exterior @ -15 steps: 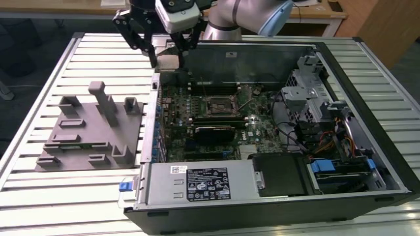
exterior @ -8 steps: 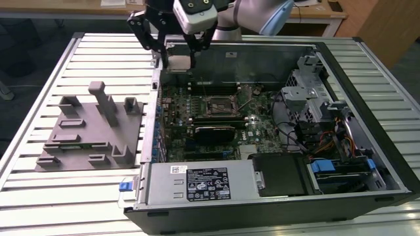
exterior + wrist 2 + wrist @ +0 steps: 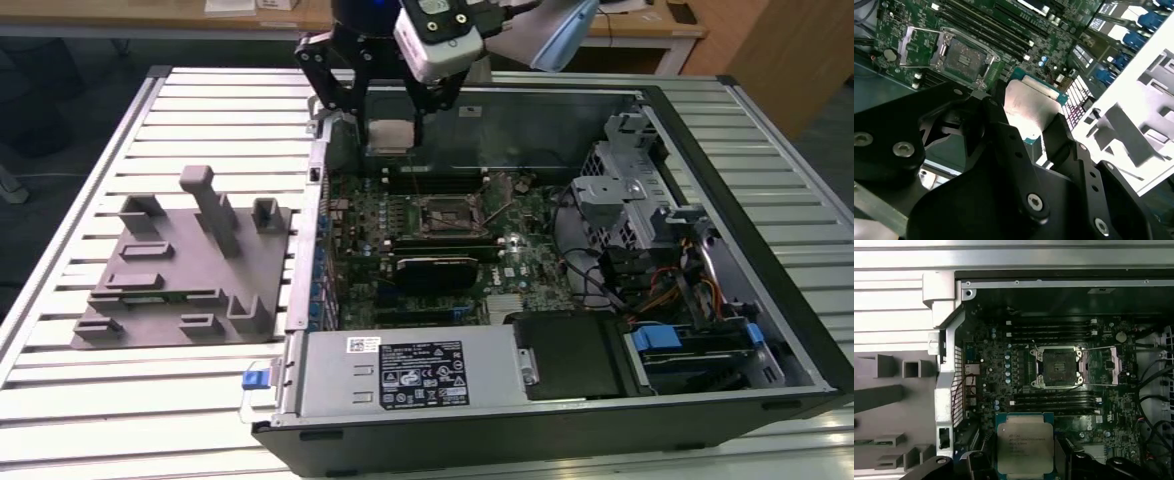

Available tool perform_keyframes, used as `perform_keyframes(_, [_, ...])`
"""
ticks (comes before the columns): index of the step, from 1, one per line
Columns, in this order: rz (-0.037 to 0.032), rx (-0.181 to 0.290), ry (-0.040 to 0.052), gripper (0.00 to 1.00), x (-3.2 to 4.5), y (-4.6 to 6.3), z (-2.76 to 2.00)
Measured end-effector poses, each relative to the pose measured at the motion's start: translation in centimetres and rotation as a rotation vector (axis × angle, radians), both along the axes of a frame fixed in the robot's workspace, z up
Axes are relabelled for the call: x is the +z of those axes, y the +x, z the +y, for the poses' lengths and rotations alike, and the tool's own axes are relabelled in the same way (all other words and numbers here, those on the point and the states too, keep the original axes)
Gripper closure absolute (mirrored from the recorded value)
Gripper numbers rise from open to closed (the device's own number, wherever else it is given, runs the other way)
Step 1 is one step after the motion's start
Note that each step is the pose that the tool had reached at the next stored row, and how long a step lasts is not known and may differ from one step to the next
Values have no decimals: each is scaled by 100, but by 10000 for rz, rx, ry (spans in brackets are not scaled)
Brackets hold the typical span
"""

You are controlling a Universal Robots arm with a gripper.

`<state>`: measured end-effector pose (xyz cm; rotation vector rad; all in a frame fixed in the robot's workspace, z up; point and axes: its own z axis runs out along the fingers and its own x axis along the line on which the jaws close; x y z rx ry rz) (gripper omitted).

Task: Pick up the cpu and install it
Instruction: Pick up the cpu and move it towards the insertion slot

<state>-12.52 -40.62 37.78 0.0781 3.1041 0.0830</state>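
Observation:
My black gripper (image 3: pixel 391 135) is shut on the cpu (image 3: pixel 390 136), a flat silver square with a greenish rim, and holds it in the air above the far left corner of the open computer case. In both wrist views the cpu (image 3: pixel 1024 448) (image 3: pixel 1029 112) sits between the black fingers (image 3: pixel 1004 145). The open socket (image 3: pixel 1056 367) (image 3: pixel 451 214) on the green motherboard (image 3: pixel 441 240) lies below and apart from the chip, its metal load frame swung open. The socket (image 3: pixel 965 55) is bare inside.
A grey plastic fixture tray (image 3: pixel 187 265) with upright posts lies on the slatted table at the exterior view's left. The case holds a silver power supply (image 3: pixel 400 372), drive cage (image 3: pixel 627 190) and cables (image 3: pixel 667 290). The case wall (image 3: pixel 946 380) stands between tray and motherboard.

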Motion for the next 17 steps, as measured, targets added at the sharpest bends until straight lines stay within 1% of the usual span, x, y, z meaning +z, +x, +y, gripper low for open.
perform_keyframes(5, [36,0,1,46,-90,99,0])
perform_keyframes(17, [115,-1,0,46,-308,263,4])
